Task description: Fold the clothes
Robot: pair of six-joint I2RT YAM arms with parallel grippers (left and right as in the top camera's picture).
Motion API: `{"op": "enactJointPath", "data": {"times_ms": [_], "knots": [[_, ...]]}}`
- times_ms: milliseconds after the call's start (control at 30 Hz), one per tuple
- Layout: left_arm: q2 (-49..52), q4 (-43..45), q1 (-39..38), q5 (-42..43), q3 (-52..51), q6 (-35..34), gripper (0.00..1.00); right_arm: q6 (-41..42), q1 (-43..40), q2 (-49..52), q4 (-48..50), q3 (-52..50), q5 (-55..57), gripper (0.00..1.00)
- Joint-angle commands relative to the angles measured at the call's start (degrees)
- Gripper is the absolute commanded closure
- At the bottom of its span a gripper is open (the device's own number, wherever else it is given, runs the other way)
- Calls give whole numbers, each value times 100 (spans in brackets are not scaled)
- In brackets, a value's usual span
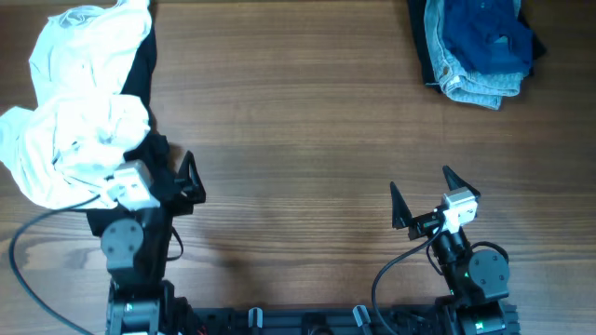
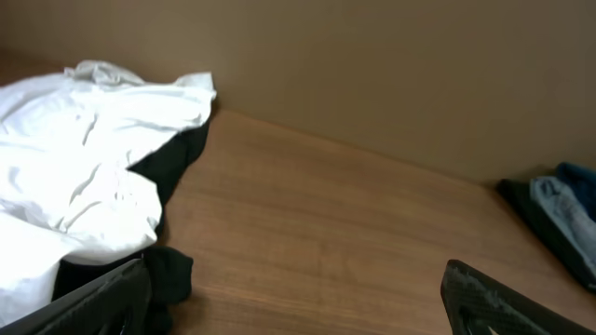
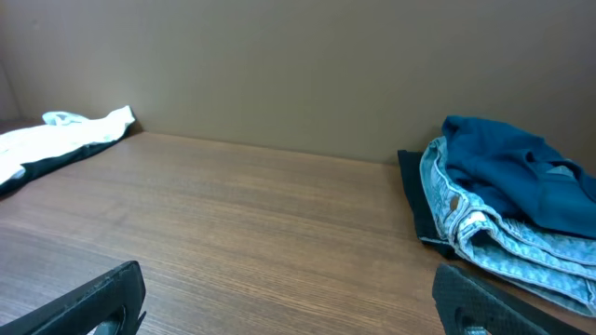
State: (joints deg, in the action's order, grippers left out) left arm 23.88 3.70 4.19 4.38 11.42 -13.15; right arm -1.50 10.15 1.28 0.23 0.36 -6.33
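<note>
Both hang spread and empty over the bench (image 1: 298,112) — the left claw (image 1: 172,175) just beside the white garment (image 1: 79,121) heaped on a black garment (image 1: 142,65), presumably first to be grabbed, the right claw (image 1: 426,193) well apart from the crumpled blue shirt (image 1: 489,37).

Brown wood-grain table (image 1: 298,140) lies under and ahead of left gripper (image 2: 293,312) and right gripper (image 1: 421,183). Plain tan wall (image 3: 279,65) stands beyond both, at table's far edge.
</note>
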Motion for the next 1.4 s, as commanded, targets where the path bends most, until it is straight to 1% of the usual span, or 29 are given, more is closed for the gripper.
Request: {"op": "enactJointPath", "data": {"times_ms": [0,267,667,967,1167,1367], "knots": [[-636,37,-15,4,-308,33,0,-68,17,-20,13,-7,76,0],[-1342,42,-15,-39,-776,33,0,-68,17,-20,13,-7,76,0],[-2249,42,-15,-39,-1051,33,0,-68,17,-20,13,-7,76,0],[-2319,-120,-17,-37,-1106,33,0,-68,17,-20,13,-7,76,0],[-2371,-813,-17,-37,-1106,31,0,-66,17,-20,13,-7,76,0],[-2371,-785,-22,-37,-1106,33,0,-66,17,-20,13,-7,76,0]]}}
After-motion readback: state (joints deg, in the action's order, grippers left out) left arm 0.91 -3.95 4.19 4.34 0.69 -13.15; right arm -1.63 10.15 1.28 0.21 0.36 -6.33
